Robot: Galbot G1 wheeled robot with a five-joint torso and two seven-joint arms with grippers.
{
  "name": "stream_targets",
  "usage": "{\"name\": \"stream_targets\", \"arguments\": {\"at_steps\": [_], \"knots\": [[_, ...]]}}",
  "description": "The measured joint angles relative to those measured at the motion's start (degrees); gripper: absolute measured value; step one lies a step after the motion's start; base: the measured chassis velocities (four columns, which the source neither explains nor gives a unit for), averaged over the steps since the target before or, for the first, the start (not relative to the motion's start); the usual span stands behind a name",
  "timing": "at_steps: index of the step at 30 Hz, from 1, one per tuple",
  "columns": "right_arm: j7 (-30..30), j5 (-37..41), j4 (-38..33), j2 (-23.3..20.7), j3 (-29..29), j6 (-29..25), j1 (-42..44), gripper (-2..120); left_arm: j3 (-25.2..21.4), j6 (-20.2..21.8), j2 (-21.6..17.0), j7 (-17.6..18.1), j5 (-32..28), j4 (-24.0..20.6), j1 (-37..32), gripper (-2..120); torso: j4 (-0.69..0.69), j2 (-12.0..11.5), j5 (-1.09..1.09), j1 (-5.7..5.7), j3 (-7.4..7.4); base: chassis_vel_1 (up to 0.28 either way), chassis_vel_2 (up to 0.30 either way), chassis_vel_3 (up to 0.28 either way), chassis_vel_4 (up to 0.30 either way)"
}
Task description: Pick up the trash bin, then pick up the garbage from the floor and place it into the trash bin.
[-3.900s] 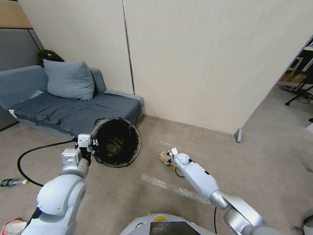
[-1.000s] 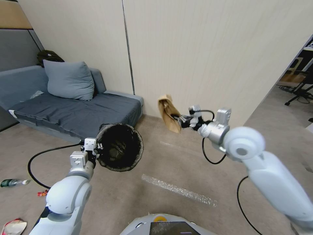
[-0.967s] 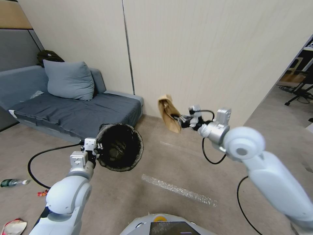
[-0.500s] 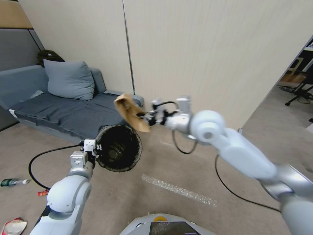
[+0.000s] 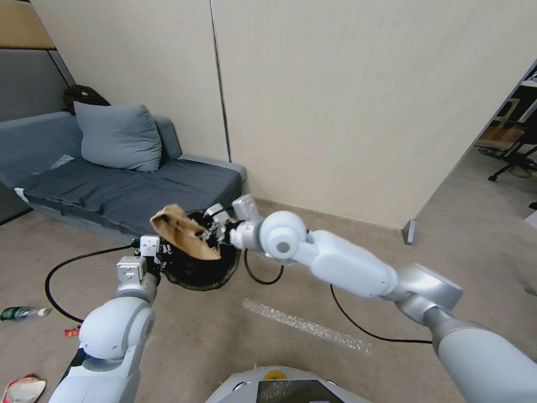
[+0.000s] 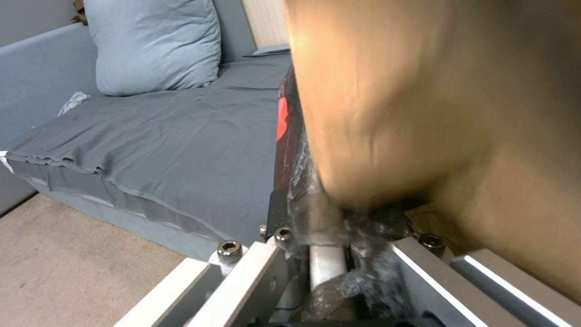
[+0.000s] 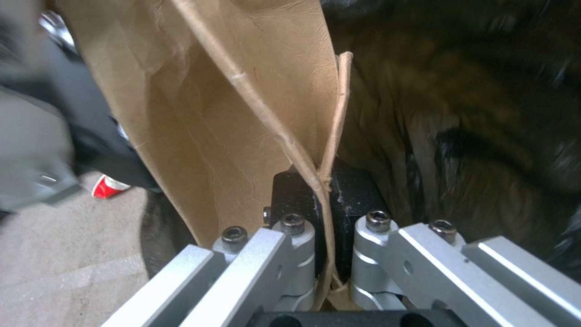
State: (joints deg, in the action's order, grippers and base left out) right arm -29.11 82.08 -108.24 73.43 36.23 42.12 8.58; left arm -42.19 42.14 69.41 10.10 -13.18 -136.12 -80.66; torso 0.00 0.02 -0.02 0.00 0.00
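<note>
My left gripper (image 5: 161, 256) is shut on the left rim of the trash bin (image 5: 208, 277) and holds it off the floor, tipped toward me. The left wrist view shows the white rim (image 6: 327, 265) and crinkled black liner clamped in that gripper (image 6: 327, 247). My right gripper (image 5: 211, 234) is shut on a brown paper bag (image 5: 180, 228) held across the bin's mouth. From the right wrist, the gripper (image 7: 324, 200) pinches the bag's twisted paper handle, with the black liner (image 7: 484, 113) right behind it. More garbage lies on the floor at left: a green-labelled bottle (image 5: 21, 313) and two red wrappers (image 5: 72, 331) (image 5: 19, 389).
A grey sofa (image 5: 128, 193) with a pillow (image 5: 116, 137) stands behind the bin, against the beige wall. A black cable (image 5: 53, 277) loops over the floor by my left arm. A strip of clear plastic wrap (image 5: 307, 326) lies ahead of my base. Open carpet stretches to the right.
My right arm has swung the paper bag up and left, from the floor to the bin's mouth. The left gripper and bin have barely moved.
</note>
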Motion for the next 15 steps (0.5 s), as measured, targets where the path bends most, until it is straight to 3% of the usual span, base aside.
{"name": "stream_targets", "arguments": {"at_steps": [6,11,15], "knots": [[-0.3,-1.2,0.8,0.1,0.3,0.0,0.8,3,-0.3,0.0,-0.2,0.0,-0.3,0.0,-0.2,1,-0.01,0.0,0.01,0.00,0.00,0.000,0.000,0.000,0.000],[-0.6,-2.3,1.1,0.2,0.3,0.0,1.1,24,-0.3,0.0,-0.2,0.1,-0.4,0.0,-0.5,1,-0.01,0.0,0.01,0.00,0.00,0.000,0.000,0.000,0.000],[-0.6,-2.4,1.1,0.1,0.2,0.0,0.8,34,-0.3,0.0,-0.1,0.1,-0.3,0.0,-0.5,1,-0.01,0.0,0.01,0.00,0.00,0.000,0.000,0.000,0.000]]}}
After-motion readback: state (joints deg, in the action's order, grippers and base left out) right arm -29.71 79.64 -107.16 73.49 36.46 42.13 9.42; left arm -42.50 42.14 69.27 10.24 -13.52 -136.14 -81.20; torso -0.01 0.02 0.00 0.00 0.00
